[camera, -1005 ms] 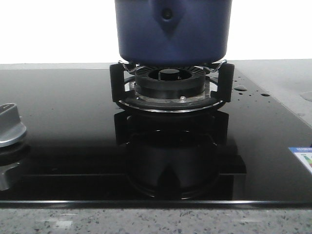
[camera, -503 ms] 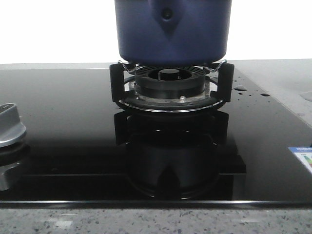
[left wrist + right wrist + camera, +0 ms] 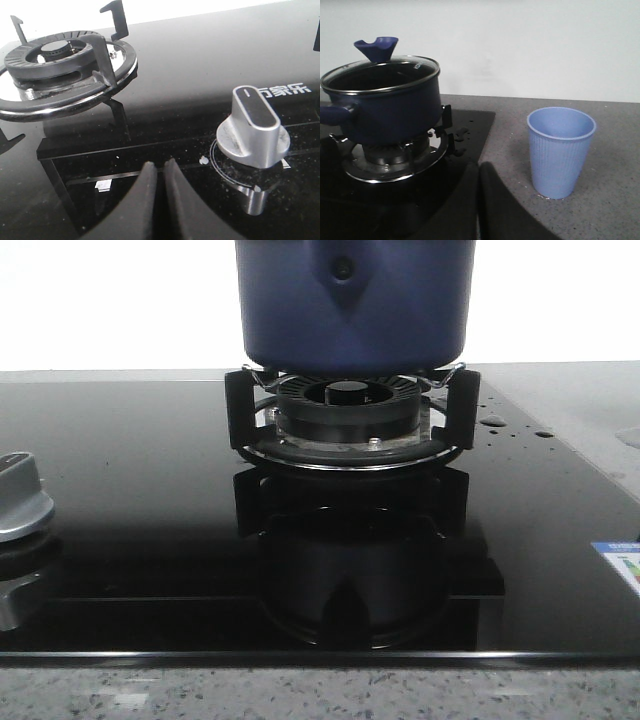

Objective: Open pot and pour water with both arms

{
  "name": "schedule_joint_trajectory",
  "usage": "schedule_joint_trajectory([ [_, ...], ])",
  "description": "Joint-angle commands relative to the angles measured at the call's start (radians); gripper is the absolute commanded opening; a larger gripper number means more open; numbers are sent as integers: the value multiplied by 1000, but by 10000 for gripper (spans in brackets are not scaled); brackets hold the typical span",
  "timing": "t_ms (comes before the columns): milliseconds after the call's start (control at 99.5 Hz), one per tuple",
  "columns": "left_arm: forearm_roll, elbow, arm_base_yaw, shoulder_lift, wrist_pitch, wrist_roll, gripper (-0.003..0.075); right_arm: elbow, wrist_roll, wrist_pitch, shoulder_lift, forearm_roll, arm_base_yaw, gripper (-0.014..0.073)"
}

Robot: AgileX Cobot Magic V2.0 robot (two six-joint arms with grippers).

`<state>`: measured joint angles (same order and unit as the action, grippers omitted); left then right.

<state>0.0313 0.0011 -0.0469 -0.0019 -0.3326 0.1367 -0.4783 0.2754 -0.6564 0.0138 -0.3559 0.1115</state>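
The dark navy-blue pot (image 3: 355, 300) sits on the black burner stand (image 3: 347, 425) at the back middle of the glass hob. In the right wrist view the pot (image 3: 390, 115) carries a glass lid (image 3: 380, 75) with a blue knob (image 3: 376, 48). A ribbed blue cup (image 3: 560, 150) stands on the grey counter beside the hob. My right gripper (image 3: 479, 167) is shut and empty, low near the hob's edge, apart from pot and cup. My left gripper (image 3: 160, 167) is shut and empty, over the glass beside a silver dial. Neither gripper shows in the front view.
A silver control dial (image 3: 252, 130) stands on the hob, also seen at the front view's left edge as the dial (image 3: 20, 498). An empty second burner (image 3: 55, 65) with prongs lies beyond my left gripper. Water drops (image 3: 492, 421) dot the hob's right side.
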Motion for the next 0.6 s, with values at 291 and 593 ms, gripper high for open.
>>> schedule_joint_trajectory([
  [291, -3, 46, 2, -32, 35, -11, -20, 418, -36, 755, 8, 257, 3, -71],
  [593, -3, 46, 2, -32, 35, -11, -20, 517, -186, 604, 15, 486, 3, -71],
])
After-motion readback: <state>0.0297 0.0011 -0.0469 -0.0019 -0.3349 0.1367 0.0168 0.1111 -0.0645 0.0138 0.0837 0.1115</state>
